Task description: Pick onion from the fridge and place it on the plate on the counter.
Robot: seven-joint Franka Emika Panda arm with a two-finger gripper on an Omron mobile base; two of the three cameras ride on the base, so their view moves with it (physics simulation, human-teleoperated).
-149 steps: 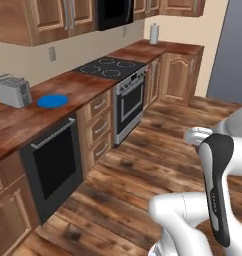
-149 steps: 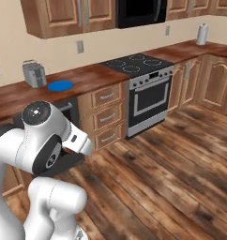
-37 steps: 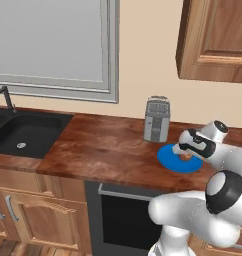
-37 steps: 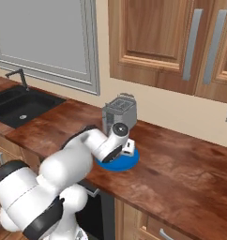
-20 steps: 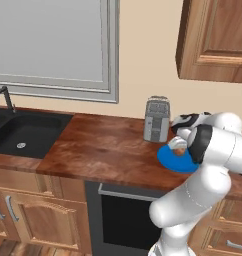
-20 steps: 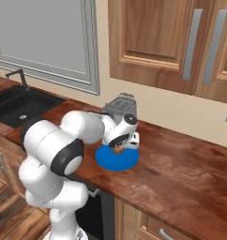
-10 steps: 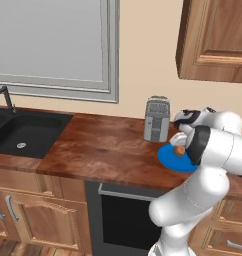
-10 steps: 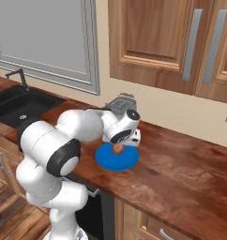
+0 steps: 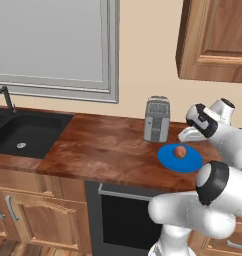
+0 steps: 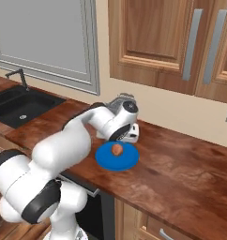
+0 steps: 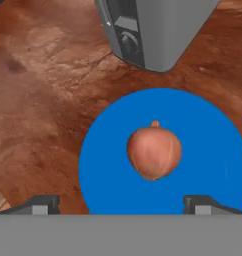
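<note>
A: How is the gripper (image 11: 121, 201) standing?

B: Its tips are sitting wide apart, gripping nothing, hanging above the plate (image 11: 213, 150).

A: And the onion (image 11: 154, 153)?

B: It is resting near the middle of that blue plate on the counter (image 9: 108, 150), just in front of the toaster (image 9: 156, 119).

A: So what is the good move?

B: Probably lifting straight up, keeping clear of onion and toaster.
</note>
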